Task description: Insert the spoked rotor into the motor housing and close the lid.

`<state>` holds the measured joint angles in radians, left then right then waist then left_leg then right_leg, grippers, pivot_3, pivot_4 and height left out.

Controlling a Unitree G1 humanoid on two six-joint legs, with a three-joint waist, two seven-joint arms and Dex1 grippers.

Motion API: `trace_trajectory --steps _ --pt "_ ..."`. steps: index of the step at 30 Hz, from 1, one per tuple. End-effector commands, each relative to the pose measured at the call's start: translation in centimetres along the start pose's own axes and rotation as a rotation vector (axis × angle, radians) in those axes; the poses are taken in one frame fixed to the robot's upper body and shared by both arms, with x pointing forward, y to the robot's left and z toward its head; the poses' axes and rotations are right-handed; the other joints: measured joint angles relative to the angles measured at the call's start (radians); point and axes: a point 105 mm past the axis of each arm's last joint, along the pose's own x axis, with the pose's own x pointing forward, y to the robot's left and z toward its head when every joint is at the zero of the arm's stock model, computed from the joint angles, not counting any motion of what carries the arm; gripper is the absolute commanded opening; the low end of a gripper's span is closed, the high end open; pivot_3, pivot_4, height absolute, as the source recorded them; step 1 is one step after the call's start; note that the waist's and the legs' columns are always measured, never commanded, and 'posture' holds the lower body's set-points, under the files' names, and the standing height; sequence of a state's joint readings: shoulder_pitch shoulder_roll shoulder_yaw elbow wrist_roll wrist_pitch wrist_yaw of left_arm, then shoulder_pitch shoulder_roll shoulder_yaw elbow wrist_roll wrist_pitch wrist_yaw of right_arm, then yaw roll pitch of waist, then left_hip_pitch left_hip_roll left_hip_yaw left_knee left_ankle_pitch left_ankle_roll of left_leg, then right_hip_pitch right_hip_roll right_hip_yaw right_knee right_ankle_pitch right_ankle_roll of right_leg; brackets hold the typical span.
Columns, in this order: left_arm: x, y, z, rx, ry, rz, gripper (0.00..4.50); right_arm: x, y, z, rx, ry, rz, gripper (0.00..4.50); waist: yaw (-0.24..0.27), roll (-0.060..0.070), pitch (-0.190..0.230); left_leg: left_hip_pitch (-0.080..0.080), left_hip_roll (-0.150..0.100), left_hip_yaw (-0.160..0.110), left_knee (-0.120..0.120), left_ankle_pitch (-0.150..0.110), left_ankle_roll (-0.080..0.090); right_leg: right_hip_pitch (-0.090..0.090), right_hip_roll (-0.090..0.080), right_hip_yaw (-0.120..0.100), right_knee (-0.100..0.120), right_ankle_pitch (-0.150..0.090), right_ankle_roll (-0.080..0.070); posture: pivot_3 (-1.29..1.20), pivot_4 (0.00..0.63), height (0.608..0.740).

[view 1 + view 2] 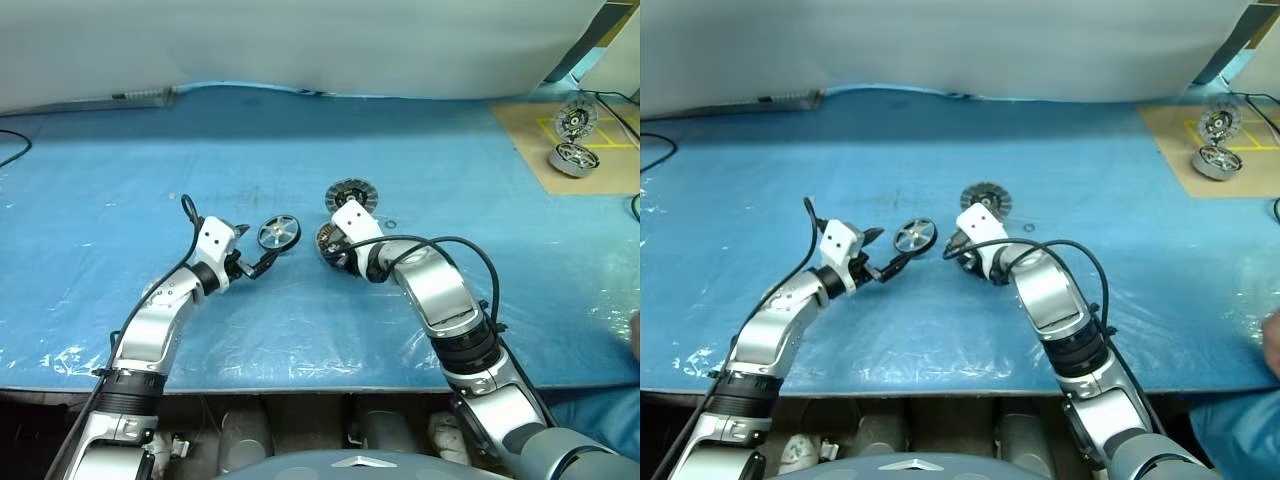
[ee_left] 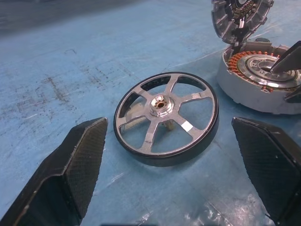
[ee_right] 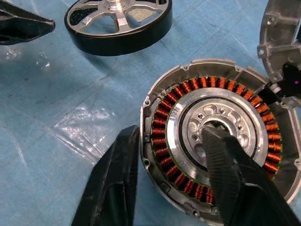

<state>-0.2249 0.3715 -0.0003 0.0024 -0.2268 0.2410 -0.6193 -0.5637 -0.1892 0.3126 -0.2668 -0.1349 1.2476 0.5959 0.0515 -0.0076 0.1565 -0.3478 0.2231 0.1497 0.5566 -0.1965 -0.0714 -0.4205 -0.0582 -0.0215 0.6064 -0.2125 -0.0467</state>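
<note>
Nearest the bench's front edge, the left gripper [image 2: 169, 188] stands wide open and empty, its fingers flanking the spoked rotor [image 2: 167, 117] without touching it. The rotor lies flat mid-bench; it looks rigid, fairly heavy and smooth, so gripping across the dark rim seems safest. Just beside it sits the motor housing [image 3: 214, 141]; the right gripper [image 3: 176, 155] straddles its wall, jaws parted, gripping nothing. Behind, the lid [image 1: 351, 193] stands raised.
</note>
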Motion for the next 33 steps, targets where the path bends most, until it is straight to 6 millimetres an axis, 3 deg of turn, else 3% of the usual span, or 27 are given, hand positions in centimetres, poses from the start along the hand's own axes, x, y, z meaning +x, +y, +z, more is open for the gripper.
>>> trace_trajectory --steps 1,3,12,15,19,24,30,33 --pt "0.1 0.1 0.6 0.015 -0.015 -0.009 4.5 -0.8 0.1 1.2 0.028 -0.023 0.004 3.34 -0.001 0.0 0.0 0.0 0.0 0.0 0.0 0.0 0.0 0.0 0.0 0.0 0.0 0.0 0.0 0.0 0.15 0.74" --pt "0.2 0.1 0.4 0.014 -0.013 -0.016 4.5 -2.0 0.2 2.8 0.024 -0.06 0.01 4.0 -0.002 0.002 0.002 0.0 0.0 0.0 0.0 0.0 0.0 0.0 0.0 0.0 0.0 0.0 0.0 0.0 0.15 0.74" --pt "0.0 0.1 -0.2 0.011 0.001 -0.036 4.5 -6.5 0.1 5.7 0.089 -0.221 0.052 4.0 0.001 0.005 0.005 -0.002 0.0 0.0 -0.001 0.0 0.0 -0.002 0.0 0.001 0.0 0.0 0.001 0.0 0.15 0.74" --pt "0.0 0.2 -0.3 0.014 0.003 -0.042 4.5 -8.0 -0.4 4.1 0.042 -0.318 0.047 4.0 0.018 0.005 0.005 -0.002 0.0 0.0 -0.002 0.0 0.0 -0.002 0.0 0.001 -0.001 0.0 0.001 0.0 0.15 0.74" --pt "0.1 0.3 -0.1 0.028 0.0 -0.049 4.5 -8.8 -1.2 0.4 0.022 -0.38 -0.033 4.0 0.025 0.005 0.005 -0.002 -0.001 0.0 -0.003 0.0 0.0 -0.002 0.0 0.001 -0.001 0.001 0.004 0.0 0.15 0.74" --pt "0.4 0.2 0.6 0.039 -0.008 -0.055 4.5 -8.4 -1.6 -2.9 0.034 -0.415 -0.12 4.0 0.017 0.006 0.006 -0.002 -0.001 0.001 -0.002 0.0 0.0 -0.002 0.0 0.001 0.0 -0.001 0.003 0.0 0.15 0.74" --pt "0.7 0.4 1.4 0.052 -0.015 -0.062 4.5 -7.8 -2.3 -3.3 0.1 -0.467 -0.161 4.0 0.016 0.006 0.006 -0.002 -0.001 0.001 -0.001 0.0 0.0 -0.002 0.0 0.001 0.0 -0.004 0.008 0.0 0.15 0.74" --pt "0.6 0.6 1.6 0.055 -0.016 -0.06 4.5 -7.6 -2.3 -3.0 0.096 -0.482 -0.16 4.0 0.017 0.006 0.006 -0.002 -0.001 0.001 -0.001 0.0 0.0 -0.003 0.0 0.001 -0.001 -0.001 0.002 0.0 0.15 0.74"
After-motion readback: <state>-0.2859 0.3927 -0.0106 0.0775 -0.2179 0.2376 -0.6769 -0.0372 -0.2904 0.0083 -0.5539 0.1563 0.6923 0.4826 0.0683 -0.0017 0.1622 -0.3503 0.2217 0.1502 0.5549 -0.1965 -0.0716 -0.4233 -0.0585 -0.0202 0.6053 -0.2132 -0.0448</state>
